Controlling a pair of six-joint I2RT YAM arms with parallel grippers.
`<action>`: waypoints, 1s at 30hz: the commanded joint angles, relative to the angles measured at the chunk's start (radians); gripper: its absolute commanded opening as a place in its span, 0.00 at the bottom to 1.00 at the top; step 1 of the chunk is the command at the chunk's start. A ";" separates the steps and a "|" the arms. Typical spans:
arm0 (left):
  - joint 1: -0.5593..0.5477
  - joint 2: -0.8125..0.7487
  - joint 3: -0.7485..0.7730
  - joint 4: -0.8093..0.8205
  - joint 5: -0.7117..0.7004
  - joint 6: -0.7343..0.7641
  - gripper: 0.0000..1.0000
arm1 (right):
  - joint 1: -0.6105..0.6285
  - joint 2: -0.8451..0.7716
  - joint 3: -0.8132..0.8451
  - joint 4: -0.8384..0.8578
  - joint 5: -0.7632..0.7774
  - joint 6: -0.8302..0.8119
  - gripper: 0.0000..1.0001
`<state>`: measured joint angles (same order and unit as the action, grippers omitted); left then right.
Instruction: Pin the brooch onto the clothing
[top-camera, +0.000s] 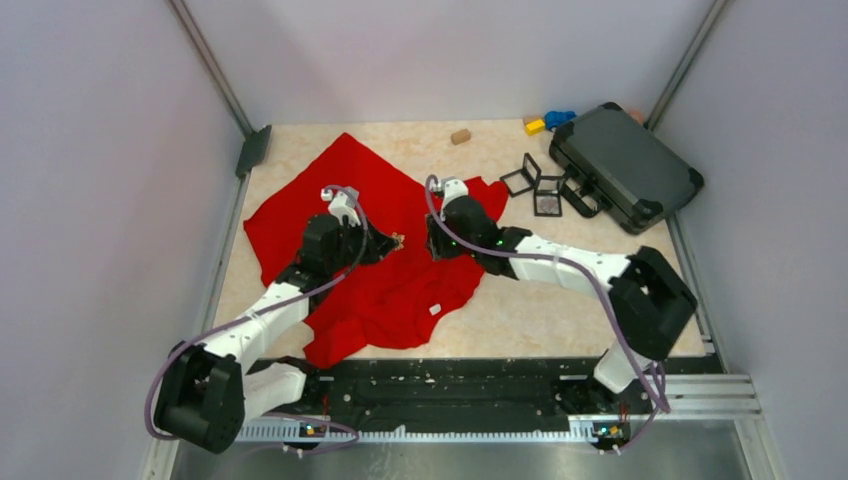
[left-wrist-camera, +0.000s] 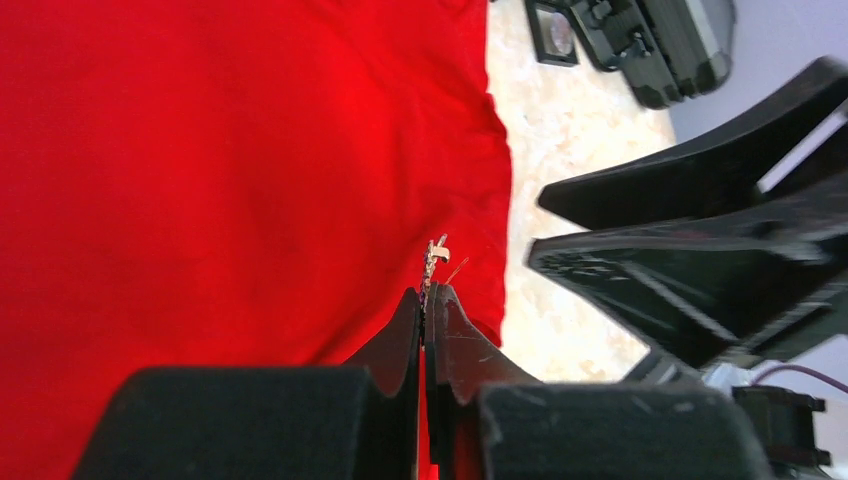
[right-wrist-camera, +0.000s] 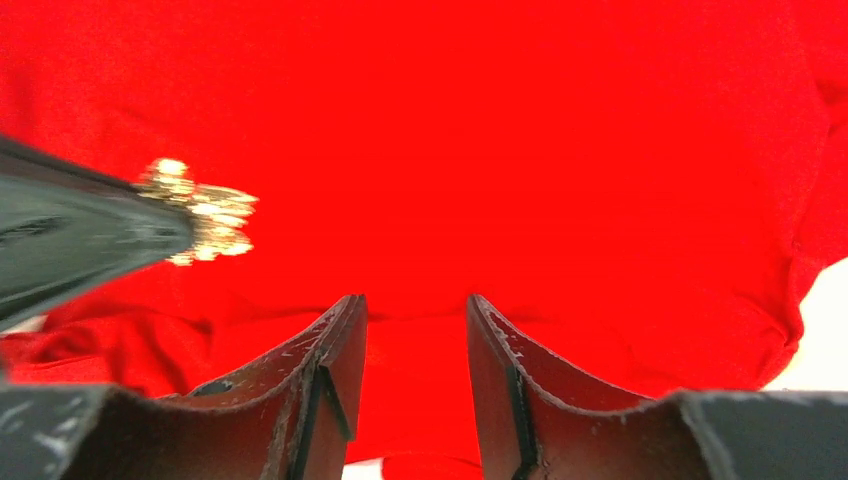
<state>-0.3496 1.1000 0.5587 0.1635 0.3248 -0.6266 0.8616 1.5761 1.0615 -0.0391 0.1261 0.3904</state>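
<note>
Left end effector pinches brooch, long axis straight outward, above clothing.

- The left arm reaches from its base at the near left corner, forward and inward toward the middle of the desk.
- The left pincer has its fingers pressed together, with no gap at the tips, nipping the brooch, which sticks out beyond them.
- The right arm stretches from its base at the near right, with the forearm lying low and pointing left.
- The right pincer is spread, with a clear gap between its two fingers and nothing between them.
- The two pincers face each other, tips near but apart.
</note>
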 joint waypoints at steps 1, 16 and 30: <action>0.004 0.028 0.011 0.086 -0.079 0.053 0.00 | 0.005 0.147 0.115 -0.068 0.094 -0.080 0.42; 0.005 0.181 -0.027 0.346 -0.113 0.198 0.00 | -0.011 0.429 0.345 -0.121 0.037 -0.176 0.41; 0.004 0.199 -0.076 0.393 -0.081 0.214 0.00 | -0.029 0.482 0.343 -0.126 0.067 -0.154 0.41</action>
<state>-0.3477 1.3075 0.4896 0.4732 0.2272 -0.4320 0.8417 2.0483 1.3777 -0.1726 0.1719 0.2310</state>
